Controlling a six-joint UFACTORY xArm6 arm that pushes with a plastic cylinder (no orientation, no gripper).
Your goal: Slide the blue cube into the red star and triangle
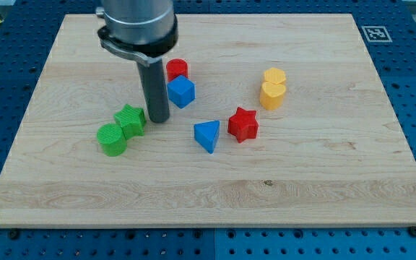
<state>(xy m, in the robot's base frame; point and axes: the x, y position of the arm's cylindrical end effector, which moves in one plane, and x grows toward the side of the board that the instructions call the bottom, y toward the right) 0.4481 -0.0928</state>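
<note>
The blue cube (pixel 181 92) sits near the board's middle, a little toward the view's top, touching a red cylinder (pixel 177 70) just above it. The red star (pixel 243 123) lies to the lower right of the cube, with the blue triangle (pixel 207 135) close to its left. My tip (pixel 157 119) rests on the board just left of and below the blue cube, next to a green star (pixel 130 120). The rod stands between the green star and the blue cube.
A green cylinder (pixel 112 139) touches the green star at its lower left. A yellow heart (pixel 272 94) and another yellow block (pixel 274 76) sit together at the view's right. The wooden board (pixel 338 188) lies on a blue pegboard table.
</note>
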